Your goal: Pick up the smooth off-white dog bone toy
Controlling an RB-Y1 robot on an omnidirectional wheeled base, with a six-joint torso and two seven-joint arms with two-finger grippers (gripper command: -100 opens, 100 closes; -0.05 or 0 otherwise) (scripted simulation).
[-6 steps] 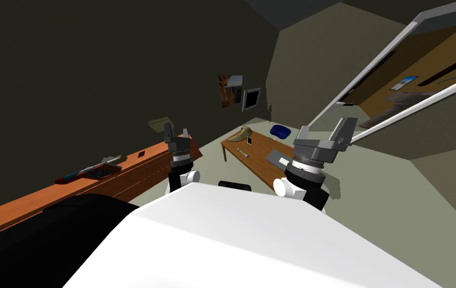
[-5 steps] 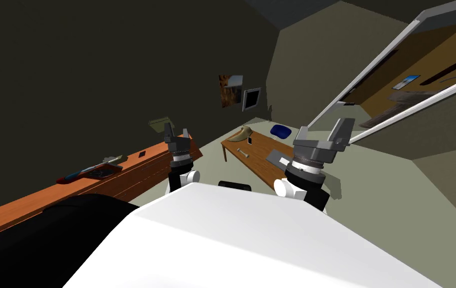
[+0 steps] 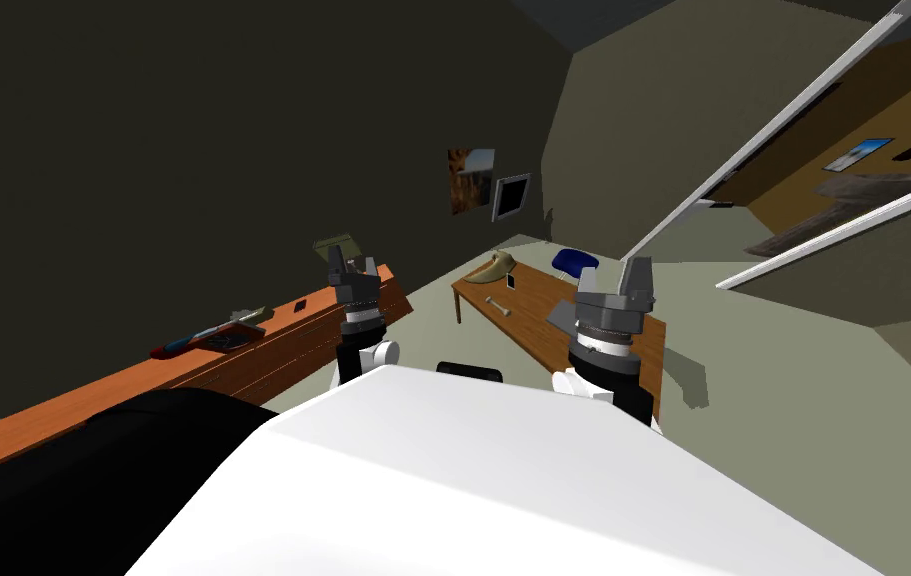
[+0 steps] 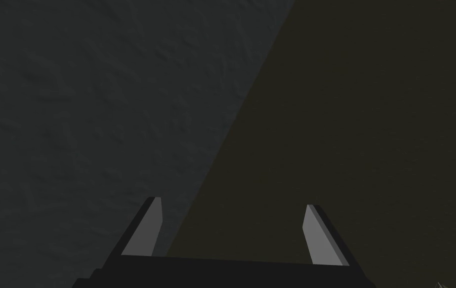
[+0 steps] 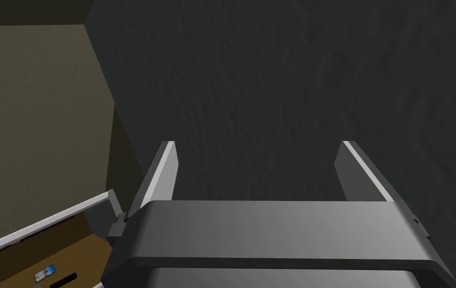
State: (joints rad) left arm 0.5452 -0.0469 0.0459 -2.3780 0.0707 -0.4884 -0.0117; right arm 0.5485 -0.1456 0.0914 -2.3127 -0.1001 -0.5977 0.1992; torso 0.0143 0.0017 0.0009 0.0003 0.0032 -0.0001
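Head view: smooth off-white dog bone toy [image 3: 498, 305] lying flat on a brown wooden table [image 3: 533, 335] ahead and to the right, well apart from both grippers. Beyond it on the same table, a tan horn-shaped object [image 3: 495, 268] and a small dark card [image 3: 510, 282]. Near the toy, a flat grey item [image 3: 561, 316], partly hidden behind the raised right gripper [image 3: 615, 282]. Blue seat [image 3: 573, 261] at the table's far side. Left gripper [image 3: 353, 264] raised in front of a long orange-brown sideboard [image 3: 243, 355] bearing a red and blue object [image 3: 188, 343]. Left wrist view: fingers [image 4: 146, 230] spread wide, holding nothing. Right wrist view: fingers [image 5: 164, 172] likewise wide apart and empty, pointing at a dark textured surface.
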